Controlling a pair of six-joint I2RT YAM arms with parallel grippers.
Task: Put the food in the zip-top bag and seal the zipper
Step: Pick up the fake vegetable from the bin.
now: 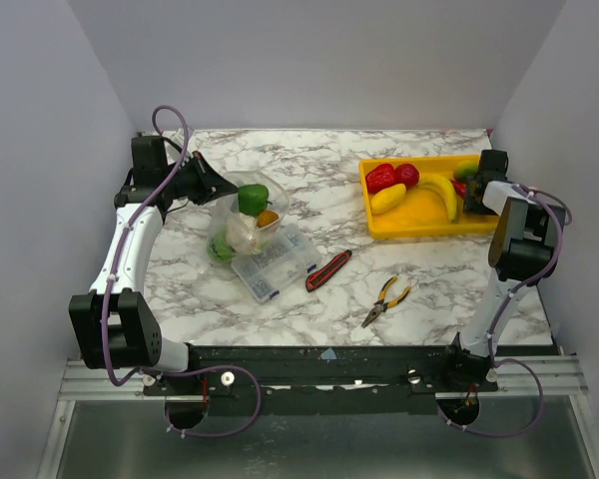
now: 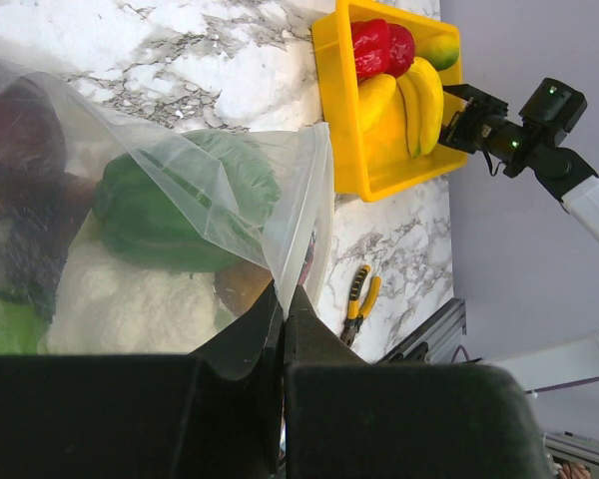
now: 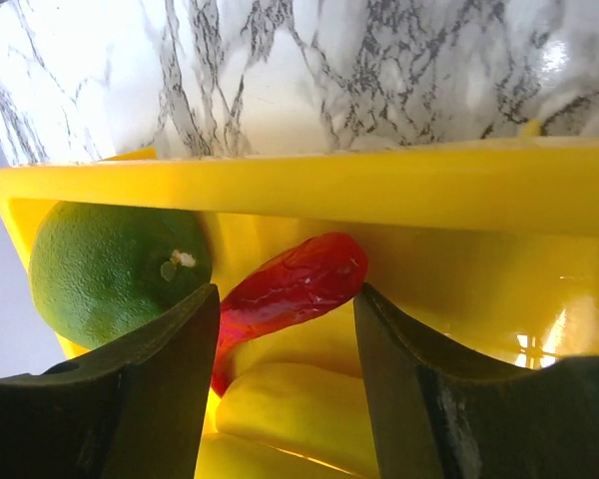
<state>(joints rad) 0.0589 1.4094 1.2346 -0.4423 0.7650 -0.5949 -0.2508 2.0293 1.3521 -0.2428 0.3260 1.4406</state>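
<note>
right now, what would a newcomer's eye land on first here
The bright yellow tray at the far right of the table, piled with red, yellow and green toy food, stands out most; the right claw is open around a red piece in it. At the far left, the left claw pinches the edge of the clear zip-top bag, with a green pepper and white cauliflower showing through it.
</note>
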